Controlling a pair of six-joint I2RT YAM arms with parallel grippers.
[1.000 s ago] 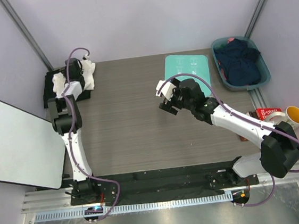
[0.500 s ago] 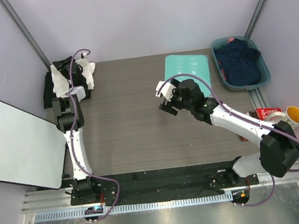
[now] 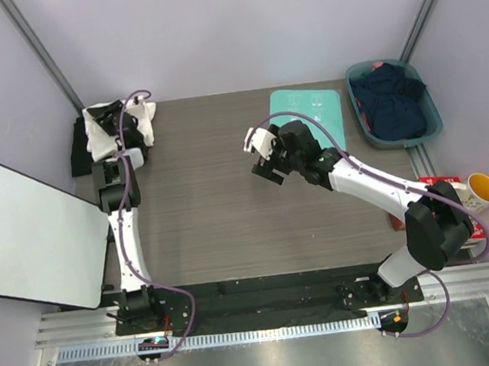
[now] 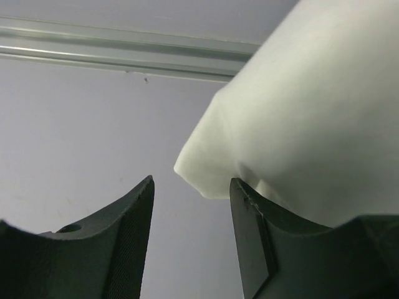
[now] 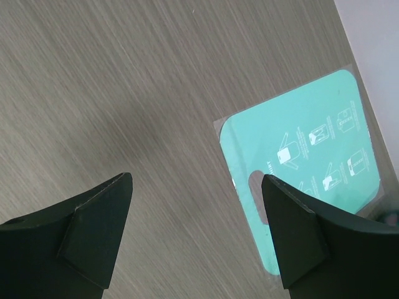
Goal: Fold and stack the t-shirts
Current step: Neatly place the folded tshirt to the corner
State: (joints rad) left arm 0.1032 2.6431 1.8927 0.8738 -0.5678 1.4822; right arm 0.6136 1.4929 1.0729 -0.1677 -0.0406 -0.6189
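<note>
Two shirts, tabletop's far left corner: white t-shirt bunched on black t-shirt; soft, light, limp, best pinched at a hem. Left gripper parted, cloth beyond its fingers; right gripper spread, empty, mid-tabletop.

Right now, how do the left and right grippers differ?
The left gripper is at the far left corner, white shirt beyond its fingers; the right gripper hangs over bare table beside the board. Right's jaws stand wider than left's. Both open, nothing between the jaws.
</note>
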